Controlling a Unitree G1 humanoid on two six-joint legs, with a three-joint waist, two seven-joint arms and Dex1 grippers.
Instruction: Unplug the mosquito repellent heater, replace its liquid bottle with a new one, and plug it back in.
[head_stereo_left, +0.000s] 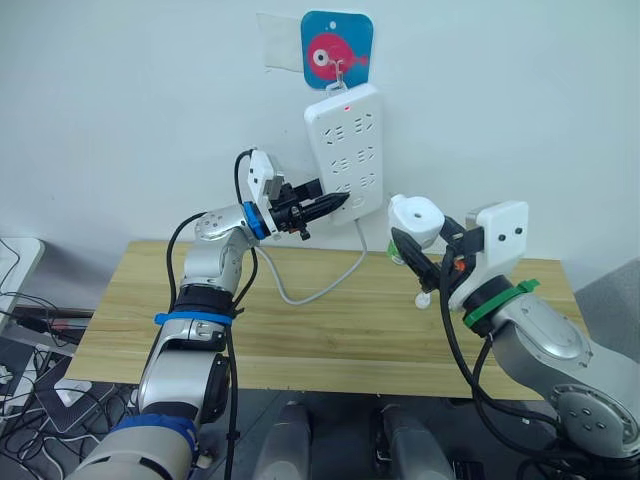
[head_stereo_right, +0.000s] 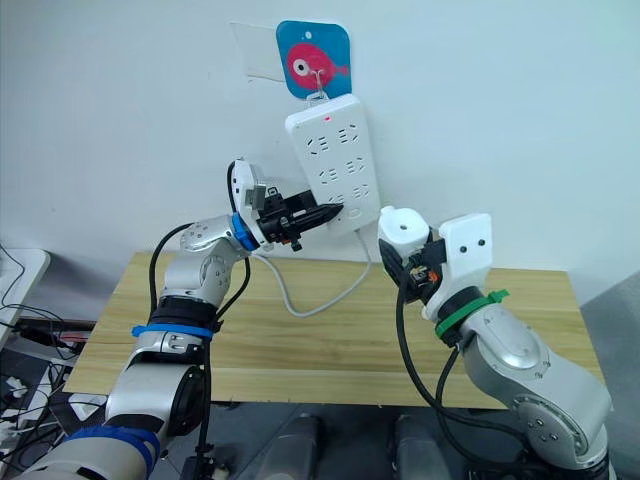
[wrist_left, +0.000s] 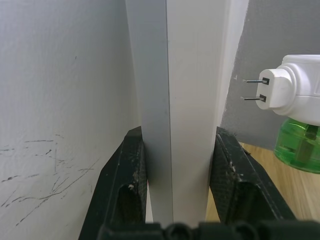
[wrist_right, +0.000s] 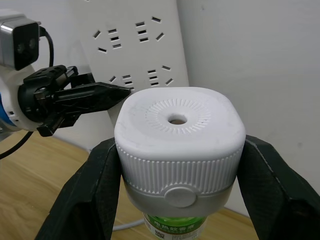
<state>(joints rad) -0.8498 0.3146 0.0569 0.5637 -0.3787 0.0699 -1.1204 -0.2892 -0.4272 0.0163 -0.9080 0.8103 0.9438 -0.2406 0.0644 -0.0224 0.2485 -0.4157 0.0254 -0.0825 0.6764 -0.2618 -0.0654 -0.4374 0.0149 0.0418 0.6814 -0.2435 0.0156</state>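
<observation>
While clamped low on the left edge of the power strip (head_stereo_left: 345, 150), left gripper (wrist_left: 177, 165) noted with one finger on each side of the strip's body, evidently steadying the hanging unit against the wall (head_stereo_left: 120, 110) so that it cannot swing. Strip hung by a hook from a blue fish sticker (head_stereo_left: 337, 48), red indicator lit near its top, white cord (head_stereo_left: 320, 290) trailing down onto the wooden table (head_stereo_left: 330, 330).

Mosquito repellent heater (wrist_right: 180, 132) found out of the socket, held clear of the strip and just to its right, above the table. Right gripper (head_stereo_left: 422, 255) closed on it, fingers (wrist_right: 82, 195) pinching the ribbed lower housing from both sides, vent hole turned toward the wrist camera. Two metal prongs (wrist_left: 255, 89) aimed at the strip, not touching it, as seen from the left wrist. Green liquid bottle (wrist_left: 300, 147) screwed in beneath the housing; whether old or new cannot be told.

Judged either just unplugged or lined up for re-plugging. Small white object (head_stereo_left: 424, 298) on the table below the right gripper, too small to identify.
</observation>
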